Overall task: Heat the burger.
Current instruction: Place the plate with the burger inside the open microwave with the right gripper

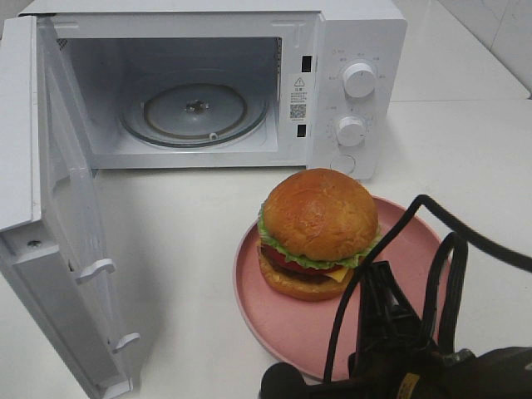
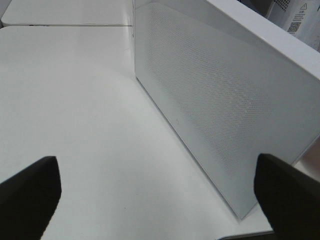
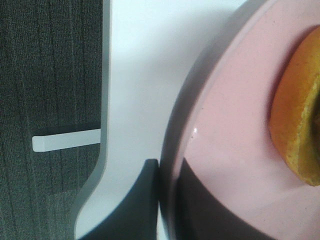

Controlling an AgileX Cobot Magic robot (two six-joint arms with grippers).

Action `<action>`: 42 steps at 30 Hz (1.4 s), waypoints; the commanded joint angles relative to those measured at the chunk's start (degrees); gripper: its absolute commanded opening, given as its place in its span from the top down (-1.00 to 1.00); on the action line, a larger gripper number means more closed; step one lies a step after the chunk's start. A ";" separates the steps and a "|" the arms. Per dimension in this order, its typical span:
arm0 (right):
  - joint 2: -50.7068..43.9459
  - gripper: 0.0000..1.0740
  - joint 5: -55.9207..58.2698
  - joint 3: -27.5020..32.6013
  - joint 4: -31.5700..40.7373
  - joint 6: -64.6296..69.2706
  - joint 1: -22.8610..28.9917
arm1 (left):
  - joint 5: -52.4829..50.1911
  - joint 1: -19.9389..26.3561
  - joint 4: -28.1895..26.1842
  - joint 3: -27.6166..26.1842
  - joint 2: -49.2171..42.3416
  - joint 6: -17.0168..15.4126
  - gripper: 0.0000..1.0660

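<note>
White laminate tabletop [image 1: 183, 249] carries everything here, and the white boxy microwave oven [image 1: 357, 33] stands at its far side. Its white hinged door [image 1: 50, 208] is swung fully out to the left, so the cavity is open and the round glass turntable [image 1: 195, 112] inside is bare. In front of the oven, on the right, sits the wide round pink plate [image 1: 274, 324], and on it, toward its far side, the tall hamburger with a glossy brown bun, lettuce, tomato, cheese and patty [image 1: 318, 233].

By my reading the task is at an early stage. Opening the door looks done. The burger is outside the oven, and loading it, shutting the door and turning the dials are all left to do.

The black right arm [image 1: 399, 341] reaches in over the near part of the plate, trailing its cables. In the right wrist view the right gripper [image 3: 167, 200] has its jaws pressed together, one dark finger on either side of the plate's rim, so it appears to be pinching that rim and not the burger, whose bun lies near but apart from it.

The left gripper [image 2: 160, 200] is spread wide and empty, touching nothing, above the table just beside the outer face of the open door.
</note>
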 commanded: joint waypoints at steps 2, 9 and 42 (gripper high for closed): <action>-0.52 1.00 -2.75 0.00 -5.50 -2.58 -1.20 | 0.06 0.29 -0.29 -0.06 -1.03 -0.34 -0.83; -0.52 1.00 -7.62 0.00 -6.88 -12.38 -7.96 | 0.06 0.29 -0.29 -0.06 -1.03 -0.34 -0.83; -0.52 1.00 -30.14 -0.06 27.62 -77.81 -34.21 | 0.06 0.29 -0.29 -0.06 -1.03 -0.34 -0.83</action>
